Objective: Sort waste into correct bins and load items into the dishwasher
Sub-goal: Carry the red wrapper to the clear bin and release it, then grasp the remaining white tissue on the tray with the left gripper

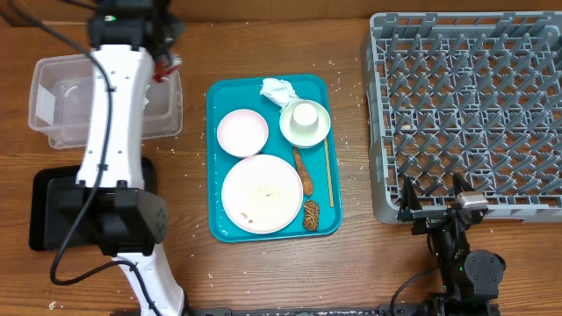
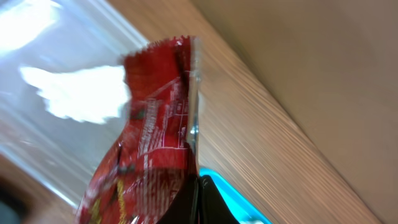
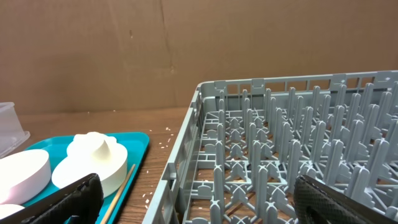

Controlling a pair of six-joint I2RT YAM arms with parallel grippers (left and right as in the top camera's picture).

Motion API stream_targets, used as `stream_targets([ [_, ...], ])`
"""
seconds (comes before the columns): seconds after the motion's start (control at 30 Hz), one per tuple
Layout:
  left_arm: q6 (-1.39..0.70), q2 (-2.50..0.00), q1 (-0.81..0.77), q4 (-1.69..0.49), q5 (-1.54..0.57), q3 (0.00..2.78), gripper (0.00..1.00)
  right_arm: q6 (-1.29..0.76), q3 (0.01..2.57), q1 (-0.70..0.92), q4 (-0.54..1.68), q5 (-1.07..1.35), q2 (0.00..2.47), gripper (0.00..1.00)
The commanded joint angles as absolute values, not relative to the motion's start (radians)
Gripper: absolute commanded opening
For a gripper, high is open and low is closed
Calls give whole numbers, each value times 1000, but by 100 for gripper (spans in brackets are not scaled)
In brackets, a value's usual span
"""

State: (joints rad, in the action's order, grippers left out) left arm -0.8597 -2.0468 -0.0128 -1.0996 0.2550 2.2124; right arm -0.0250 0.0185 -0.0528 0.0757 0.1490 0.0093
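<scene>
The left tool (image 1: 162, 60) is seen at the far left of the desk (image 1: 263, 272), closed on a red-and-white wrapper (image 2: 149, 155), which is gripped at its lower end and stands up crumpled in the left wrist view. In the overhead view the wrapper is held at the right-hand edge of the clear tub (image 1: 53, 96); whether it hangs over the tub's interior or just over its rim cannot be settled, as the arm covers that part and the wrist view is blurred. The black tray (image 1: 48, 215) lies nearer the robot than the tub and is partly covered by the arm. On the teal tray (image 1: 213, 158) at mid-desk are recorded: a crumpled napkin (image 1: 277, 90) at the far edge, a small plate (image 1: 242, 132), a cup (image 1: 305, 114) standing on a further round white dish (image 1: 288, 132), a large plate (image 1: 262, 193), a long brown scrap (image 1: 303, 171), a lumpy brown scrap (image 1: 311, 215) and a wooden stick (image 1: 329, 171) along the tray's right side. Rice grains (image 1: 349, 132) are scattered on the desk between the tray and the dish rack (image 1: 465, 114). The right tool (image 1: 432, 189) is held open, fingers wide apart and gripping nothing, at the near edge of the rack.
</scene>
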Motion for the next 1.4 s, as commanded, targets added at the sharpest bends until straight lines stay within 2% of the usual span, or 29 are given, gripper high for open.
stream_targets([
  [0.0, -834, -2043, 66, -1101, 307, 2198, 13, -22, 8, -59, 72, 139, 3, 100],
  [0.03, -834, -2045, 109, -1099, 307, 2177, 65, -22, 8, -59, 72, 140, 3, 100],
  [0.07, -833, -2047, 124, -1100, 307, 2170, 74, -22, 8, -59, 72, 140, 3, 100],
  [0.13, -833, -2048, 153, -1108, 304, 2162, 77, -22, 8, -59, 72, 140, 3, 100],
  [0.23, -833, -2048, 183, -1127, 265, 2162, 89, -22, 8, -59, 72, 140, 3, 100],
  [0.37, -813, -2048, 188, -1170, 50, 2161, 100, -22, 8, -59, 72, 139, 3, 100],
  [0.5, -659, -2048, 153, -1177, -236, 2161, 100, -22, 8, -59, 72, 140, 3, 100],
  [0.6, -533, -2049, 79, -1177, -338, 2161, 100, -22, 8, -59, 72, 140, 3, 100],
  [0.73, -500, -2061, -38, -1177, -268, 2161, 100, -22, 8, -59, 72, 139, 3, 100],
  [0.87, -596, -2108, -146, -1169, -168, 2161, 100, -22, 8, -59, 72, 140, 3, 100],
  [1.0, -665, -2197, -231, -1121, -154, 2161, 100, -22, 8, -59, 72, 140, 3, 100],
  [1.2, -793, -2348, -293, -1026, -162, 2161, 100, -22, 8, -59, 72, 140, 3, 100],
  [1.37, -793, -2417, -302, -933, -201, 2161, 100, -22, 8, -59, 72, 140, 3, 100],
])
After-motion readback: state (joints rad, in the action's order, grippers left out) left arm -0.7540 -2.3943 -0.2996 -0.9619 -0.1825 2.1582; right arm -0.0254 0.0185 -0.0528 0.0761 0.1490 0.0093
